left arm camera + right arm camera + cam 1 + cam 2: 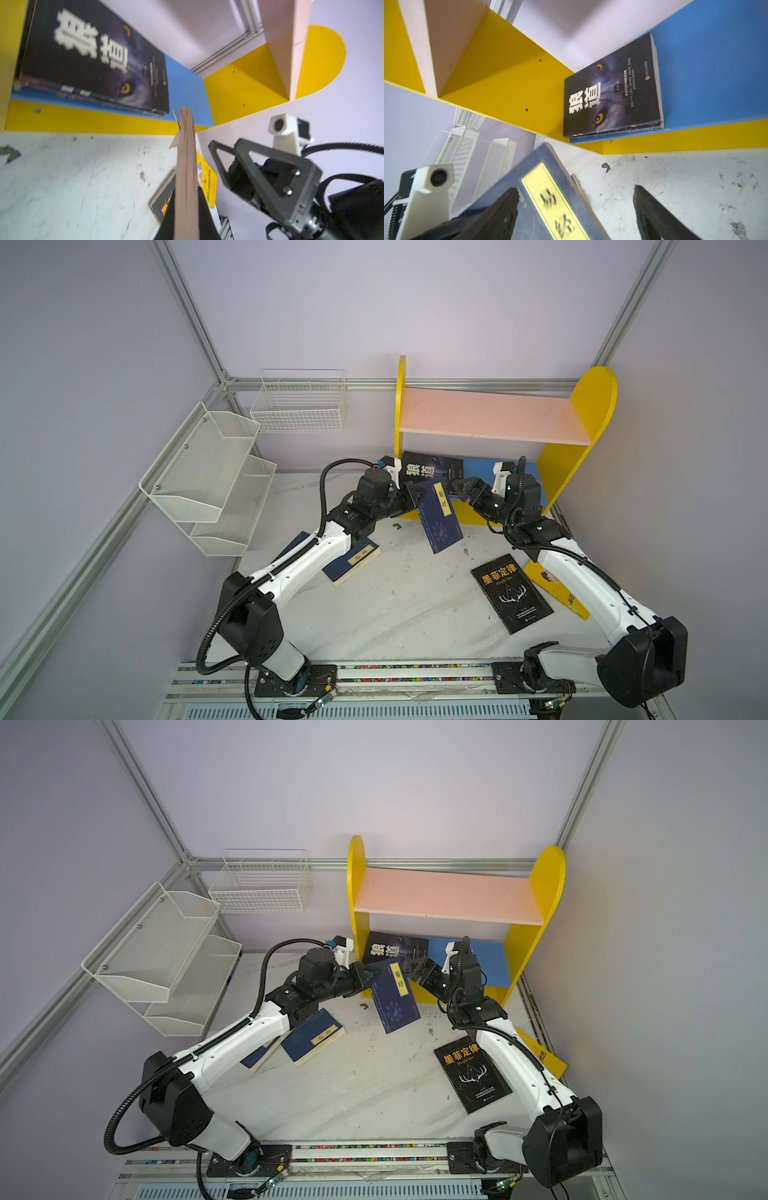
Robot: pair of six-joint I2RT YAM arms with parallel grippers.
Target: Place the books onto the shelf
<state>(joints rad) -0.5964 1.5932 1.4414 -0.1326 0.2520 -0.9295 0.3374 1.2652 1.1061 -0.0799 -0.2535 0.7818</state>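
Books at three spots on a robot's worktable: a navy paperback with a yellow title label [441, 519] hangs tilted above the white marbled tabletop [395, 614], just in front of the small wooden shelf with yellow round-topped sides [584, 406], pinched tight by one edge in the left gripper [418, 498]. Opposite, the right gripper [464, 486] faces the same book with its jaws spread wide, gripping nothing; in the right wrist view the navy cover sits just beside one black finger [506, 209], contact impossible to judge. On the shelf's blue lower board [482, 472], under the pink upper board [478, 414], a black paperback with wolf's eyes on its cover [428, 470] lies flat against the yellow side on the left of both top views, stacked on at least one other volume [623, 131]. On the tabletop lie a black paperback with an orange title and antlers [511, 593], a yellow paperback [557, 593] partly beneath the right arm [582, 572], and two navy paperbacks [316, 1038] partly beneath the left arm [307, 556].
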